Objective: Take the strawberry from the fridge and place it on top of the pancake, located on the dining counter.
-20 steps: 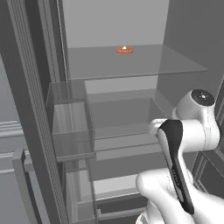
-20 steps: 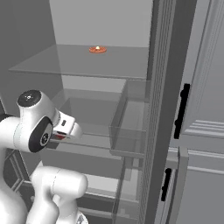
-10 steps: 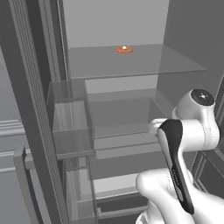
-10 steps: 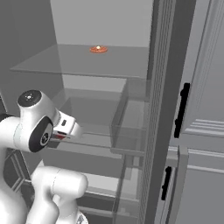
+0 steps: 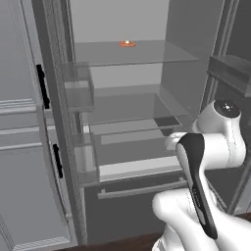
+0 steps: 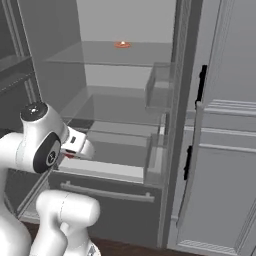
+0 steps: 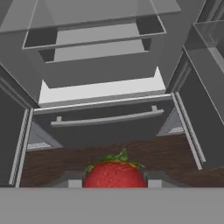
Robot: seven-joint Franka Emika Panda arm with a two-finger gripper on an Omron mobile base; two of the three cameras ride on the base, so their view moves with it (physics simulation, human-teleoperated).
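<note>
strawberry [image 7: 114, 174] — lower half cut off, small orange item [image 5: 127, 43] — too small to tell

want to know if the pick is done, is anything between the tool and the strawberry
Nothing is. In the hand view the strawberry sits right between the tool's two fingertips, shut on it, outside the open fridge and above its bottom drawer. The pancake and the counter cannot be seen from here, so the way there can't be judged.
</note>
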